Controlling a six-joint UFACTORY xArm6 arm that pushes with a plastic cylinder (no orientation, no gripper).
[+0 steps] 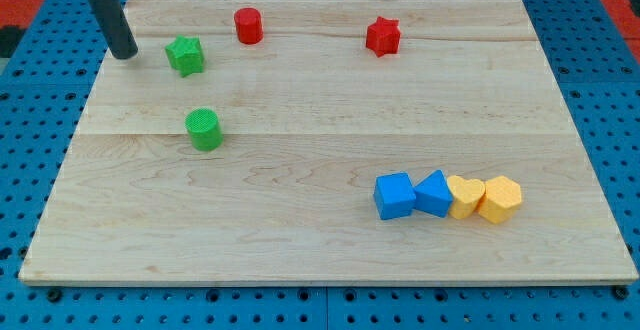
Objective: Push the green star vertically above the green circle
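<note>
The green star (185, 55) lies near the view's top left of the wooden board (320, 250). The green circle (204, 129) lies below it, slightly to the right. My tip (124, 53) rests at the board's left edge, a short gap to the left of the green star, not touching it. The dark rod rises from the tip toward the view's top left.
A red cylinder (248, 25) and a red star (382, 36) lie near the top edge. At the lower right stands a touching row: blue cube (394, 195), blue block (434, 192), yellow heart (465, 196), yellow hexagon (499, 199).
</note>
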